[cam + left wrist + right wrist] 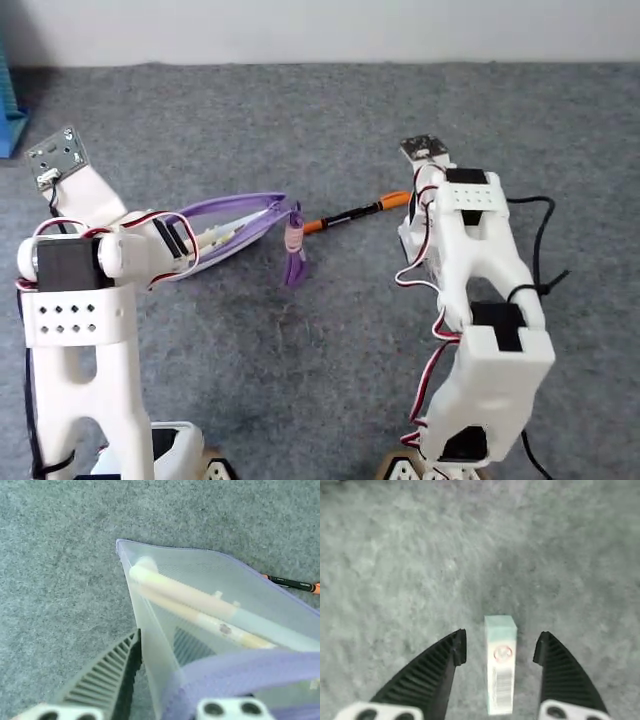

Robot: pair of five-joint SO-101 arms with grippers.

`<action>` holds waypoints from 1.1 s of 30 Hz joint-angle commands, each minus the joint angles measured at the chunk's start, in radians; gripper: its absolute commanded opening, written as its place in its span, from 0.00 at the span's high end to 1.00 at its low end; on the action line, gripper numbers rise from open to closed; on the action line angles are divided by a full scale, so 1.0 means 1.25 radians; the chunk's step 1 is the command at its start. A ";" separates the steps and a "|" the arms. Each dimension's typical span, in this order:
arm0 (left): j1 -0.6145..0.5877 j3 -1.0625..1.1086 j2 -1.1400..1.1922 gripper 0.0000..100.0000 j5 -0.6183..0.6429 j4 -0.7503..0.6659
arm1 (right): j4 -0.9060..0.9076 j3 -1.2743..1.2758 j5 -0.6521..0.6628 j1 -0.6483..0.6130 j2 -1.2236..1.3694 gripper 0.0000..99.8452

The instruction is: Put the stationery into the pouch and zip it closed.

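Two arms rise from the lower edge of the high view, one at each side, over a grey carpeted surface [330, 110]. At centre left of that frame is the pouch [235, 222], translucent with lilac trim and held upright with its mouth open upward. Its lilac pull strap [293, 258] trails down toward the middle of the frame. The left gripper [156, 647] pinches one wall of the pouch [200, 575]. One ribbed finger [117, 672] sits outside the plastic and the other shows dimly through it; whether that one is inside the pouch or behind it cannot be told. Two pale markers [190, 597] lie side by side inside the pouch, slanting along its length. Just right of the pouch, near the middle of the high view, a black pen [352, 214] with orange at both ends lies on the carpet outside the pouch, slanting up toward the right arm. The left wrist view catches the same pen [292, 584] beyond the pouch's far edge. The right gripper [501, 639] hangs low over the carpet with its fingers [440, 665] spread wide. A small white box [500, 675] lies flat between them, touching neither finger.
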 commanded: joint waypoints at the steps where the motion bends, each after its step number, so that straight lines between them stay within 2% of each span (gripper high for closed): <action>1: 0.005 0.003 0.021 0.89 0.009 0.014 | -0.030 -0.034 -0.007 0.009 0.021 0.80; 6: 0.005 0.003 0.021 0.89 0.009 0.014 | -0.036 -0.034 -0.007 0.010 0.042 1.00; 8: 0.005 0.003 0.021 0.89 0.009 0.014 | -0.023 -0.036 -0.007 0.013 0.020 0.97; 12: 0.005 0.003 0.021 0.89 0.009 0.014 | 0.041 -0.034 -0.007 0.009 -0.100 0.99; 24: 0.004 0.002 0.020 0.89 0.009 0.012 | 0.352 -0.032 -0.012 -0.066 -0.569 0.99; 33: 0.005 -0.001 0.020 0.89 0.009 0.012 | 0.436 -0.031 -0.178 -0.188 -0.811 0.99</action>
